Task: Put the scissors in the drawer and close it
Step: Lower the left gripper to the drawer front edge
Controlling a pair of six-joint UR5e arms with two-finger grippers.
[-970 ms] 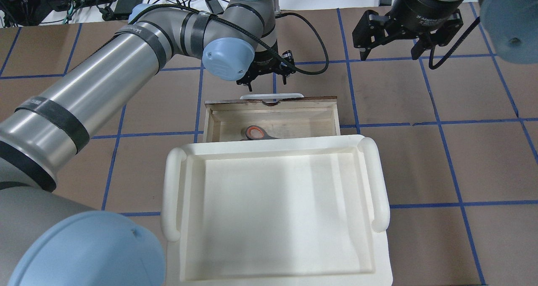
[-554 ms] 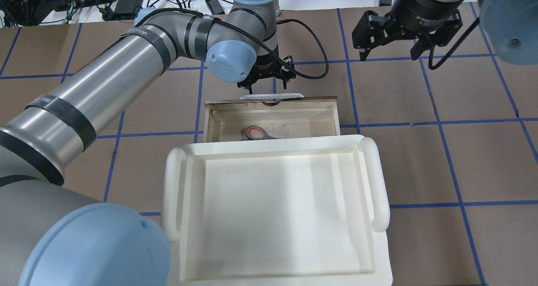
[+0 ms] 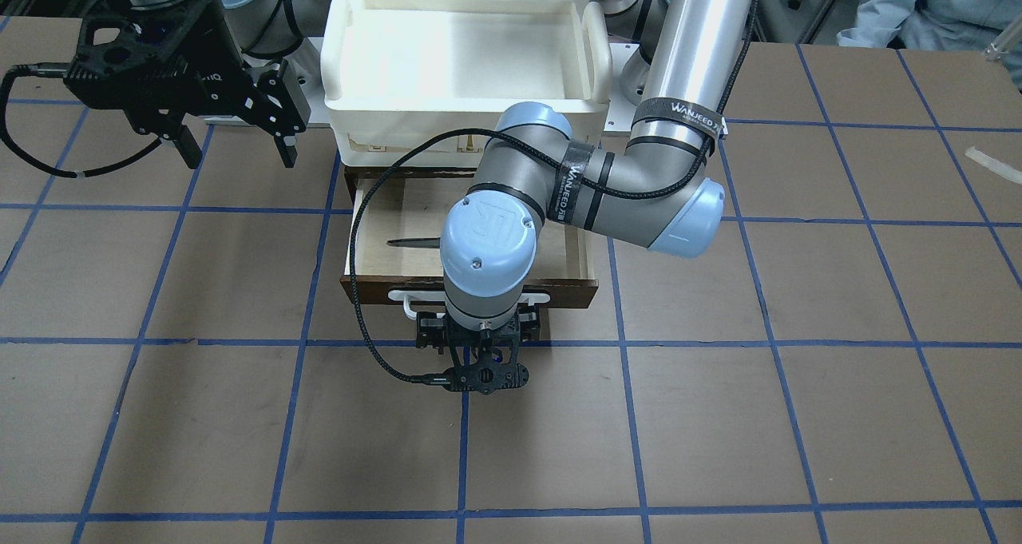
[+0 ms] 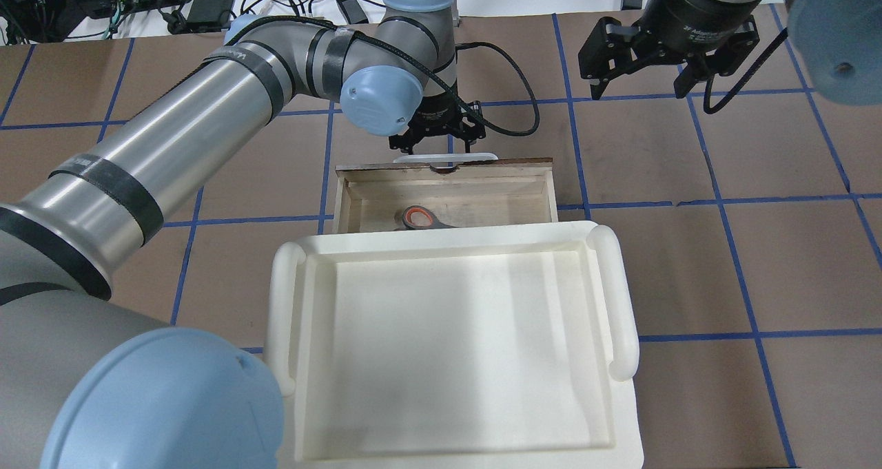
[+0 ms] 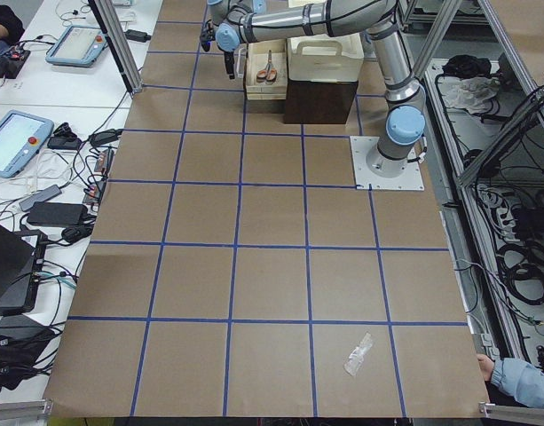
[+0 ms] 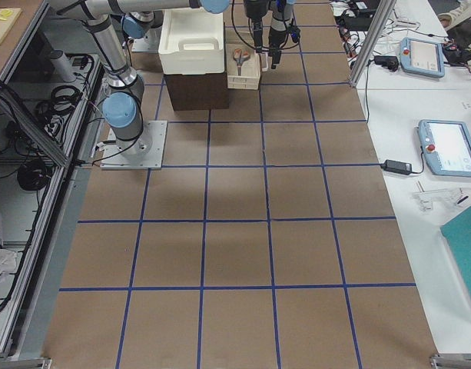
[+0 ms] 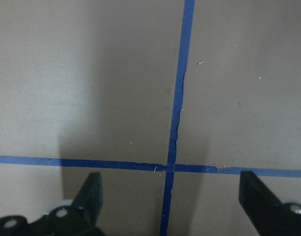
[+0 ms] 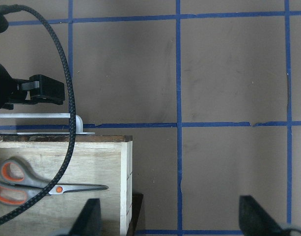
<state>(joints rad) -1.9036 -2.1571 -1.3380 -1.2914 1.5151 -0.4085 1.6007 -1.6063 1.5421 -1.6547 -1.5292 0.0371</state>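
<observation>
The grey-handled, orange-lined steel scissors (image 8: 42, 185) lie inside the open plywood drawer (image 4: 510, 169), long axis parallel to its dark brown front. The left claw (image 4: 437, 141), released and empty, hangs at the front side of the white bar handle (image 4: 445, 157), nearer than the released right claw (image 4: 642, 76). We see the whole scissors in the right wrist view; overhead, the cream plastic tray (image 4: 441, 233) hides most.

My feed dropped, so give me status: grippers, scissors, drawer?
Left gripper open, empty, in front of handle. Right gripper open, empty, off to the side. Scissors in drawer, drawer open. Nothing seen blocking it.
</observation>
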